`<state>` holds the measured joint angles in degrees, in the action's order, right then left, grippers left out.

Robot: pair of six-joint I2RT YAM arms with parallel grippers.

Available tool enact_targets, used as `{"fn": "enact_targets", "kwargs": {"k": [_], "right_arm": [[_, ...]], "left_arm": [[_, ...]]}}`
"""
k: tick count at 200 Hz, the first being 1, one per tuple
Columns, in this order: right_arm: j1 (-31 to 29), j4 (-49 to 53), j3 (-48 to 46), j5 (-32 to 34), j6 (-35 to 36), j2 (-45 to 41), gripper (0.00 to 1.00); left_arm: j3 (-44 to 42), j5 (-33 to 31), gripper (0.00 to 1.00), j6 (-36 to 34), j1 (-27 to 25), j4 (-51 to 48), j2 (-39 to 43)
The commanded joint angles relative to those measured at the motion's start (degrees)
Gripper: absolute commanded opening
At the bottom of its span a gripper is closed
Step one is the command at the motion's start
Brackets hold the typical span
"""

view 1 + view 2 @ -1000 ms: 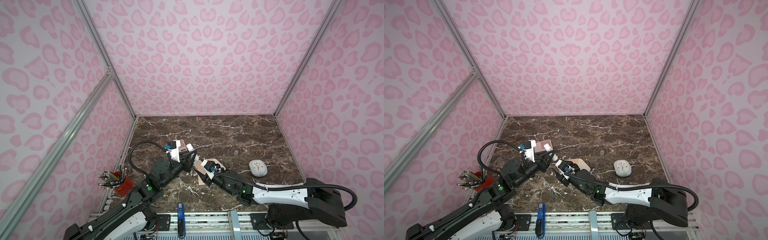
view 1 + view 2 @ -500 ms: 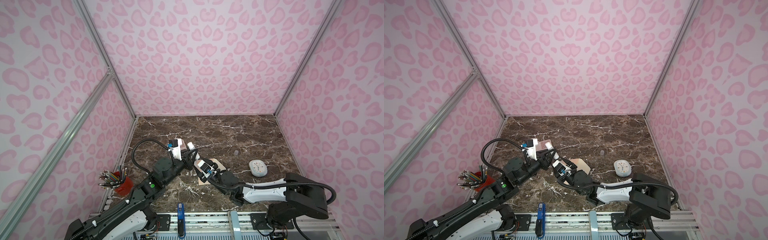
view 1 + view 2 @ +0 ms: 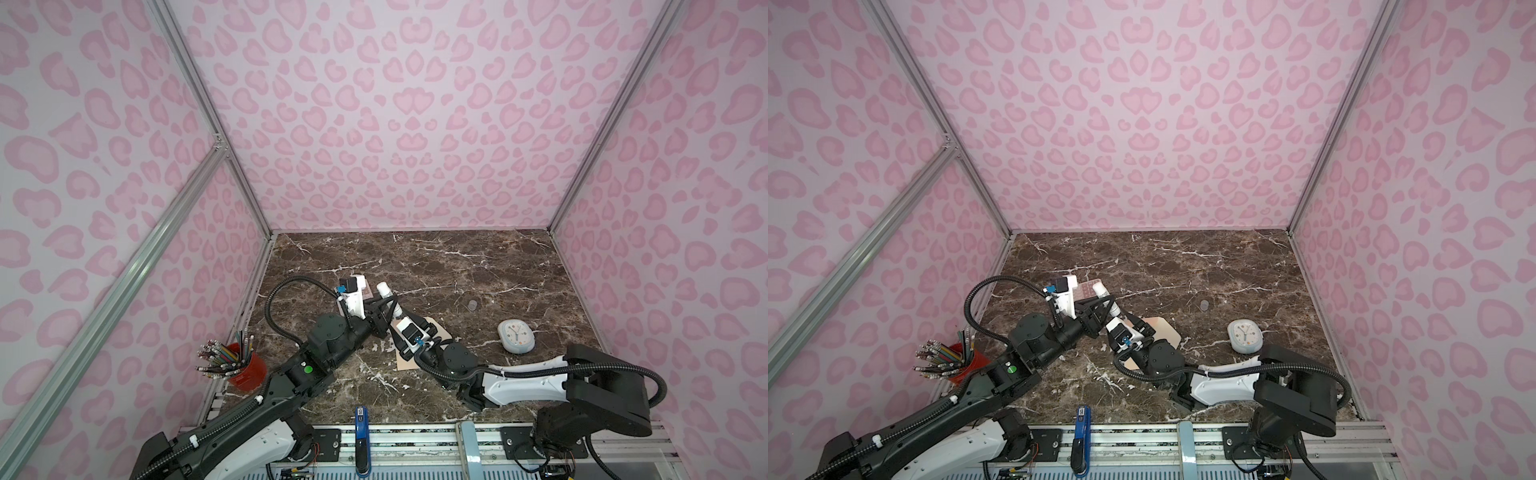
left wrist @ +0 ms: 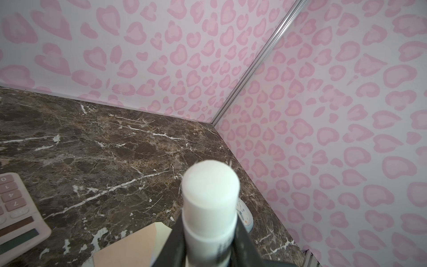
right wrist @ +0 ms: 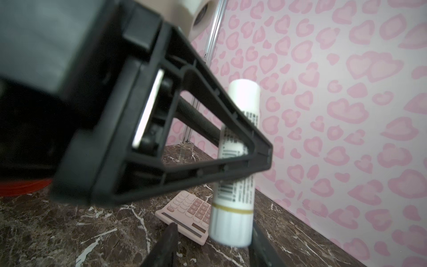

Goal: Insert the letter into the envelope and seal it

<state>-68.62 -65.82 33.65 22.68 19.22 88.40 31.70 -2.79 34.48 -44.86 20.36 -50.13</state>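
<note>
A white glue stick (image 3: pixel 389 297) (image 3: pixel 1107 301) (image 4: pixel 210 196) is held tilted above the table, my left gripper (image 3: pixel 379 312) (image 3: pixel 1095 312) (image 4: pixel 209 233) shut on its barrel. In the right wrist view the glue stick's (image 5: pixel 233 208) ribbed lower end hangs between the fingers of my right gripper (image 5: pixel 212 227) (image 3: pixel 400 323), which stands open; one finger is clearly apart from the stick. The peach envelope (image 3: pixel 437 329) (image 3: pixel 1159 326) (image 4: pixel 127 247) lies flat under the right wrist, with its paler flap (image 4: pixel 161 233) showing. The letter is out of sight.
A pink calculator (image 5: pixel 184 208) (image 4: pixel 13 208) (image 3: pixel 1087 286) lies just beyond the grippers. A pale clock (image 3: pixel 515 336) (image 3: pixel 1245 336) sits to the right, a small grey disc (image 3: pixel 472 305) behind it. A red pencil cup (image 3: pixel 245 365) stands at the left wall, a blue stapler (image 3: pixel 361 419) at the front edge.
My right gripper has shifted only slightly at the glue stick's lower end. The left gripper has kept its hold on the stick.
</note>
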Motion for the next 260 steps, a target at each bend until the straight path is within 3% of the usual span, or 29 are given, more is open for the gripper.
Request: {"fn": "enact_targets", "kwargs": {"k": [1,40,112,160,197,260], "right_arm": [[0.05,-2.76,0.57,2.12,0.16,0.41,0.50],[0.06,-2.49,0.86,2.67,-0.41,0.63,0.47],[0.06,-0.55,1.35,0.81,-2.07,-0.39,0.17],[0.02,2.29,0.66,-1.80,-4.27,-3.24,0.09],[1.00,6.24,-1.21,-8.65,-9.89,-8.35,0.07],[4.36,17.91,-2.87,-26.96,-23.35,-20.47,0.04]], "left_arm": [[0.03,0.56,0.04,0.41,-0.03,1.00,0.15],[0.16,0.59,0.04,0.34,-0.01,0.98,0.40],[-0.23,1.81,0.04,0.79,0.03,1.94,-1.23],[-0.57,3.14,0.04,0.86,0.11,2.33,-1.67],[-2.10,8.38,0.04,0.80,0.45,4.21,-0.51],[-4.79,25.29,0.04,0.77,0.79,12.04,2.19]]}}
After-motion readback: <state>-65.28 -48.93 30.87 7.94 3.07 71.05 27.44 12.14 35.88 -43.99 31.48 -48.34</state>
